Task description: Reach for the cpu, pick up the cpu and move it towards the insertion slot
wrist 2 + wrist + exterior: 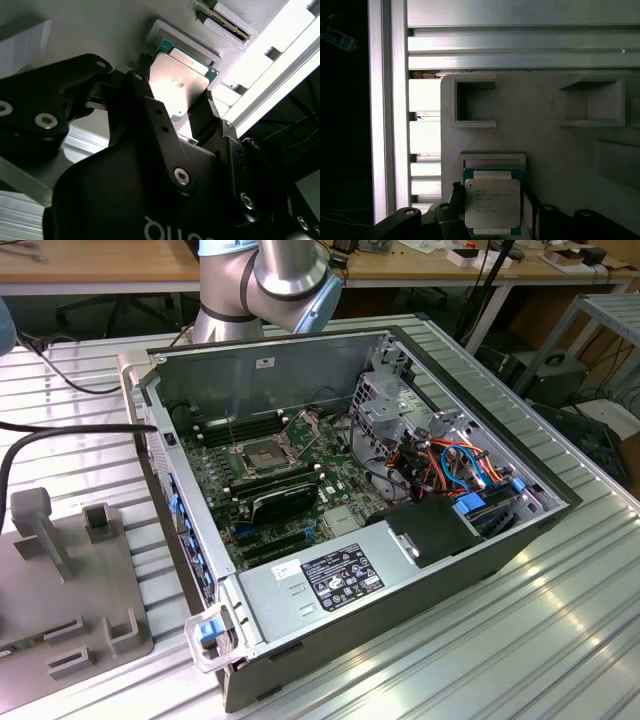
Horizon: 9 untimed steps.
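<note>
Cpu (pixel 492 202), square, silver lid, green edge

A: Exterior view light?
B: Bright, even, from above; table (pixel 560 640) slats shine, case (pixel 270 370) inside shaded.
A: Wrist views?
B: Dimmer. Second wrist view: glare on cpu (pixel 182 87), rail (pixel 280 52) blown white, gripper (pixel 175 79) near black. First wrist view: rails bright, one side pitch dark.

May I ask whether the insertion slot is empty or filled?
Empty: the insertion slot shows a dark centre; the cpu sits in the grey holder.
</note>
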Tool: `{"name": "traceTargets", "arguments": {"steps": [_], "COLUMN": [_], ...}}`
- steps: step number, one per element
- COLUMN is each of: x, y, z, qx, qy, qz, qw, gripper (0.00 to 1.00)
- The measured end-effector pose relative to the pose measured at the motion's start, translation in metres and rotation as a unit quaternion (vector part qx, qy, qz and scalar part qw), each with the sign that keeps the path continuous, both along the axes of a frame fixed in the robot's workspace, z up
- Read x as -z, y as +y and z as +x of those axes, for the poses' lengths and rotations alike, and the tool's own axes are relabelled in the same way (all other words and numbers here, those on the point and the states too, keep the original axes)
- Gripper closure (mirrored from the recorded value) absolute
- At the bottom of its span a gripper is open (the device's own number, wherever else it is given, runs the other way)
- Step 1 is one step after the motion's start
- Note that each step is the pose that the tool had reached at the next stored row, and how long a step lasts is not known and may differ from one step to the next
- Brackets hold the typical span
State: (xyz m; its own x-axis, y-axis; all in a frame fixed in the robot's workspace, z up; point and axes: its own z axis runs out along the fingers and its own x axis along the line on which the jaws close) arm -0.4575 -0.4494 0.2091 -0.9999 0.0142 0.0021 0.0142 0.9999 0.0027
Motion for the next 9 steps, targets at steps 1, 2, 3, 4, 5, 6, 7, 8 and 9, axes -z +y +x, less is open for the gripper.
{"name": "traceTargets", "arguments": {"steps": [1,2,3,4,5,6,7,8,9], "x": [-0.0003,-0.0006,-0.001,-0.0011,-0.0013,-0.0022,-0.0025,-0.0029,-0.0033], "y": [0.0,0.0,0.0,0.0,0.0,0.0,0.0,0.0,0.0], "z": [0.0,0.0,0.0,0.0,0.0,0.0,0.0,0.0,0.0], "qx": [0.0,0.0,0.0,0.0,0.0,0.0,0.0,0.0,0.0], "qy": [-0.0001,-0.0001,0.0,-0.0001,-0.0001,0.0,-0.0001,-0.0001,0.0], "qz": [0.0001,0.0001,0.0,0.0001,0.0001,0.0003,0.0005,0.0006,0.0005], "qw": [1.0,1.0,1.0,1.0,1.0,1.0,1.0,1.0,1.0], "gripper": [0.45,0.45,0.45,0.45,0.45,0.45,0.45,0.45,0.45]}}
